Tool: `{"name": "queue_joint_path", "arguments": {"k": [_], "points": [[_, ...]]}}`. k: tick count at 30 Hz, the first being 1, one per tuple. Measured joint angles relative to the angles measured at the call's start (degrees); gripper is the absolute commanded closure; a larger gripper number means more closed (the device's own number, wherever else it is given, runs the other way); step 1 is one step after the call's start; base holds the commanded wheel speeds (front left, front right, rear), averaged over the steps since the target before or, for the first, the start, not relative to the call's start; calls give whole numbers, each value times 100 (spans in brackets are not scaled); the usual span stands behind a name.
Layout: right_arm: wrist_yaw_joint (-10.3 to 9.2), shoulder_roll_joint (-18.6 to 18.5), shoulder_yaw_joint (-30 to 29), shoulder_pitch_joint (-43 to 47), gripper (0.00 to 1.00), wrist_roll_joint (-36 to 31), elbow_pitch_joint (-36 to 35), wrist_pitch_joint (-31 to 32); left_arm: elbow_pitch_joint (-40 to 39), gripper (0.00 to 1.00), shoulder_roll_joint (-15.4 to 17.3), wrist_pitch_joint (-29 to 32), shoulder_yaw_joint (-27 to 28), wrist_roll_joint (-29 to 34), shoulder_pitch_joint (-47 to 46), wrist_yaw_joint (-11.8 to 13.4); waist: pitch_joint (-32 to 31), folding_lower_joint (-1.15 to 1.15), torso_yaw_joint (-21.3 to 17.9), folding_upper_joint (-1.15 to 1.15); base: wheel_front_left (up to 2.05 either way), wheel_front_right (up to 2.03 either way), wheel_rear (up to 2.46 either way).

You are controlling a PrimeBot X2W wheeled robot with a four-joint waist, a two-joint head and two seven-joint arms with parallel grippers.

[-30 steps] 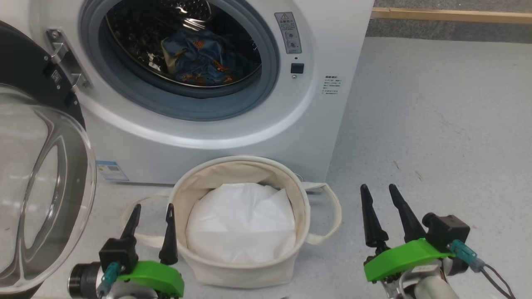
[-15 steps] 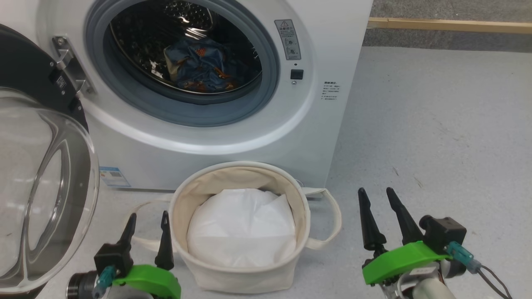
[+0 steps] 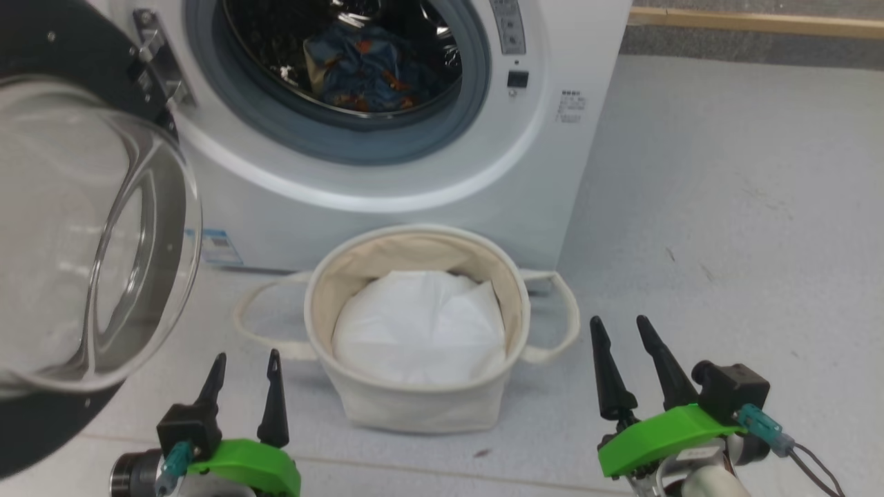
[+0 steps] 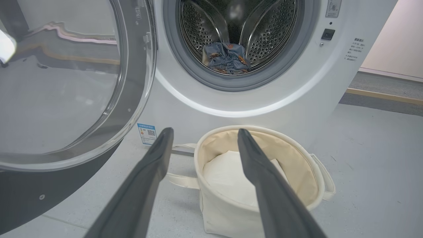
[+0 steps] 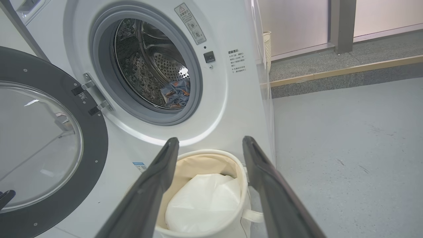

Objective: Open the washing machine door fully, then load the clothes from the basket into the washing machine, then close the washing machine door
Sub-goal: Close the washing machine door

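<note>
The white washing machine (image 3: pixel 442 172) stands ahead with its door (image 3: pixel 90 228) swung wide open to the left, glass bowl bulging toward me. Blue clothes (image 3: pixel 366 65) with orange-brown print lie inside the drum, seen too in the left wrist view (image 4: pixel 226 58) and the right wrist view (image 5: pixel 175 94). The cream basket (image 3: pixel 414 400) sits on the floor before the machine, holding a plain white sheet (image 3: pixel 421 328). My left gripper (image 3: pixel 245 362) hangs open just left of the basket. My right gripper (image 3: pixel 618 328) stands open to its right. Both hold nothing.
Grey floor (image 3: pixel 725 207) stretches to the right of the machine. A wooden strip (image 3: pixel 753 24) runs along the far edge. A blue sticker (image 3: pixel 221 247) is on the machine's lower front. The basket's looped handles (image 3: pixel 563 314) stick out on both sides.
My whole body has moved, so the machine, the door and the basket sit higher and further right in the picture. Both grippers stay open and move along with my body.
</note>
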Motion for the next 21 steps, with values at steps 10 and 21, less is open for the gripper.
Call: {"name": "queue_joint_path", "arguments": {"k": [10, 21], "points": [[0, 0, -33, -1, 0, -1, 19, 0, -46, 0, -1, 0, -15, 231, -3, 2, 102, 0, 105, 0, -153, 164, -11], [0, 0, -64, -1, 0, -3, -40, 0, -171, 0, -1, 0, -116, 221, -9, 12, 159, 0, 351, 0, -31, 31, 0]]}}
